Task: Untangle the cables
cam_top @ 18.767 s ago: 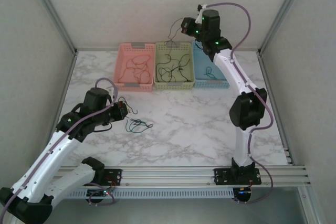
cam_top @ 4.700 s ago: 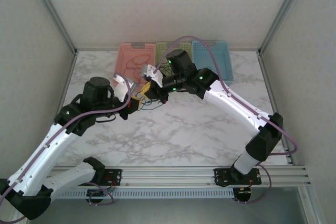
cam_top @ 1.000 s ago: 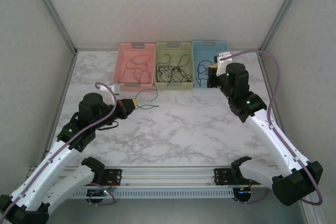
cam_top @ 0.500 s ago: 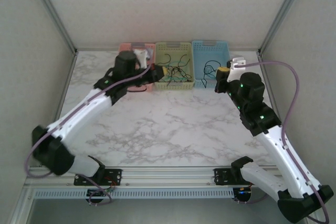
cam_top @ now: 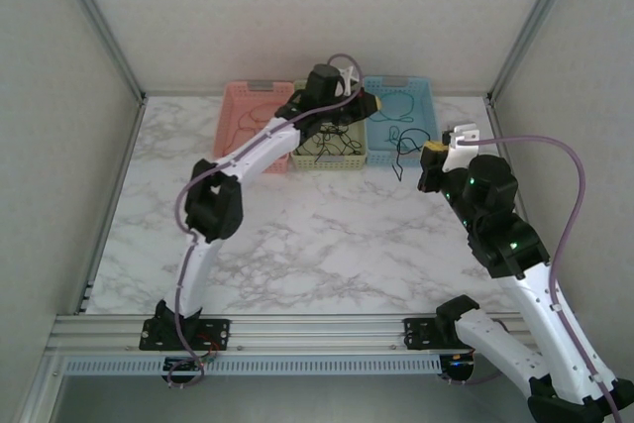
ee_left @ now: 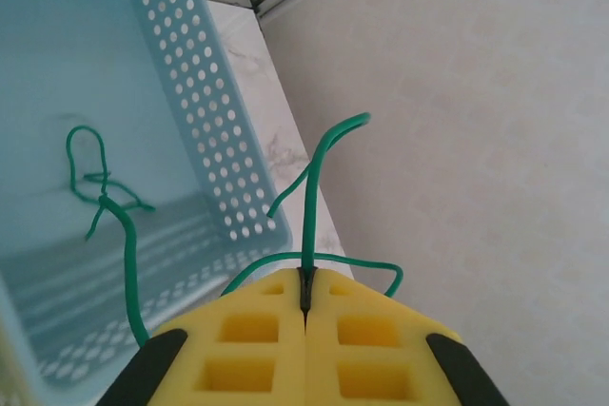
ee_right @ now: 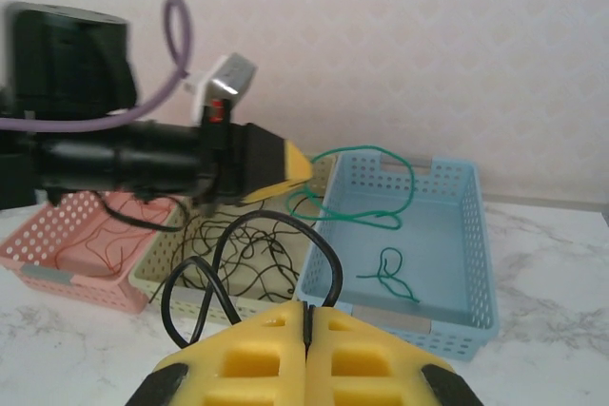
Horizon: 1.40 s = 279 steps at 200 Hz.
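Green cable (ee_left: 310,197) is pinched in my left fingers (ee_left: 249,339) above the blue basket (ee_left: 205,121); my right fingers (ee_right: 257,349) clamp a black cable (ee_right: 337,278).

Your white marbled bench (cam_top: 327,235) carries three baskets in a row at its far edge: the blue basket (cam_top: 421,96) right by your left end effector (cam_top: 374,103), green basket (cam_top: 342,156) next, pink basket (cam_top: 238,116) farthest.
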{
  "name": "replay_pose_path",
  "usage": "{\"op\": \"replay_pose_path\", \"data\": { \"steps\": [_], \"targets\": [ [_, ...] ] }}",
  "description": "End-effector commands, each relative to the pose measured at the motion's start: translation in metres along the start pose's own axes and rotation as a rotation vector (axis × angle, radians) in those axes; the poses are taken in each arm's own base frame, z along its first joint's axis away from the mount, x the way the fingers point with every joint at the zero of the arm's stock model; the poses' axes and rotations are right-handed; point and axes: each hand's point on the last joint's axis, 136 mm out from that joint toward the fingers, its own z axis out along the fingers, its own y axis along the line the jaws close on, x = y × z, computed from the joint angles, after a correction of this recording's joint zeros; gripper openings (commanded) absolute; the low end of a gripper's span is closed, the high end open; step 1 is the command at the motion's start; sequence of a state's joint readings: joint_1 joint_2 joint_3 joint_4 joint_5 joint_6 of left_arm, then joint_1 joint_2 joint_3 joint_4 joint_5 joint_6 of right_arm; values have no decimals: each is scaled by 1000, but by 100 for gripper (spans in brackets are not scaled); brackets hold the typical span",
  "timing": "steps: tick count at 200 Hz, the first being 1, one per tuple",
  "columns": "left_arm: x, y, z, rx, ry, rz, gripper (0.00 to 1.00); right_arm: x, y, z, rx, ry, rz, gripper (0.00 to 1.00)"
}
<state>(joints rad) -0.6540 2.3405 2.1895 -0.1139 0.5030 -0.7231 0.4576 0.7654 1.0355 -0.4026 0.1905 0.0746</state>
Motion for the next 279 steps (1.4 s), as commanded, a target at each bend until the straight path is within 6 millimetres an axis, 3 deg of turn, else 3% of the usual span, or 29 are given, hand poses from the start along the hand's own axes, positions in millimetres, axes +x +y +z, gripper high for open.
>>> {"op": "replay_pose_path", "data": {
  "steps": [1, 36, 46, 65, 81, 93, 113, 146, 179, 188, 209, 223, 228, 245, 264, 279],
  "targets": [
    [2, 10, 22, 2, 34, -56, 0, -3, -5, -7, 23, -3, -1, 0],
    [9, 48, 56, -56, 40, -75, 0, 5, -3, -2, 10, 14, 10, 0],
    [10, 52, 60, -55, 43, -74, 12, 6, -2, -1, 5, 17, 12, 0],
    [14, 58, 64, -56, 53, -70, 25, 4, -1, 0, 4, 24, 9, 0],
    [17, 59, 63, -61, 68, -52, 48, 2, -1, 0, 3, 24, 8, 0],
    [18, 59, 61, -68, 76, -39, 56, 1, 1, 0, -5, 23, 12, 0],
    [16, 51, 55, -54, 90, -31, 61, -2, 3, 1, -14, 19, 21, 0],
    [-6, 3, 29, 15, 63, 64, 62, 3, 4, 8, -18, 36, 30, 0],
    [-49, -32, -25, 2, -11, 131, 61, 12, 8, 16, -32, 78, 50, 0],
    [-59, -35, -44, -36, -27, 148, 56, 13, 10, 16, -42, 79, 63, 0],
    [-72, -39, -84, -111, -48, 174, 48, 15, 16, 18, -73, 79, 93, 0],
    [-79, -56, -117, -106, -86, 199, 48, 19, 18, 23, -81, 100, 113, 0],
    [-77, -53, -124, -112, -94, 199, 48, 21, 19, 25, -87, 106, 120, 0],
    [-80, -68, -175, -107, -183, 225, 51, 22, 24, 29, -106, 113, 146, 0],
    [-61, -64, -231, -140, -264, 232, 54, 24, 28, 39, -120, 117, 156, 0],
    [-31, -50, -269, -201, -302, 245, 57, 27, 31, 50, -130, 127, 155, 0]
  ]
}}
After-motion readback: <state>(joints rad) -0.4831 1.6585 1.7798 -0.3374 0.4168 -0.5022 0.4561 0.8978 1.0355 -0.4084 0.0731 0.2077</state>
